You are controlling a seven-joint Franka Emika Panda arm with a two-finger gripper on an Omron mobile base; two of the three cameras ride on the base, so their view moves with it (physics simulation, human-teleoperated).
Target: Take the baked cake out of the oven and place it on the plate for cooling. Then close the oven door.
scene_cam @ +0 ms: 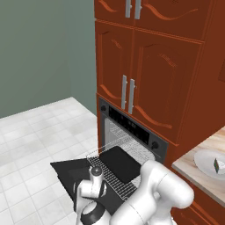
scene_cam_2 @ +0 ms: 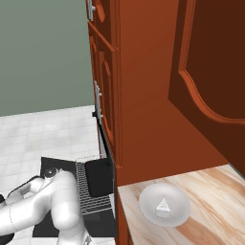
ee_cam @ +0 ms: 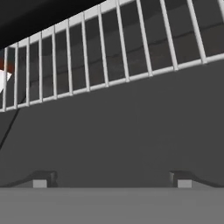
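So the oven [scene_cam: 132, 132] sits in red-brown cabinets [scene_cam: 145, 66], no readable writing on it anywhere. The oven door [scene_cam: 72, 173] hangs flat open, wire rack [scene_cam: 112, 169] pulled out with a black tray [scene_cam: 121, 162] on it. The plate [scene_cam_2: 163, 205] is on the wooden bench [scene_cam_2: 210, 201], cake [scene_cam_2: 163, 206] already on it. The hand [ee_cam: 112, 179] is spread wide, holding nothing, close over the door below the rack.

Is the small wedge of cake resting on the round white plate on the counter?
Touching. In the right base view the small cake wedge sits inside the round white plate, its base on the plate's surface with no gap below.
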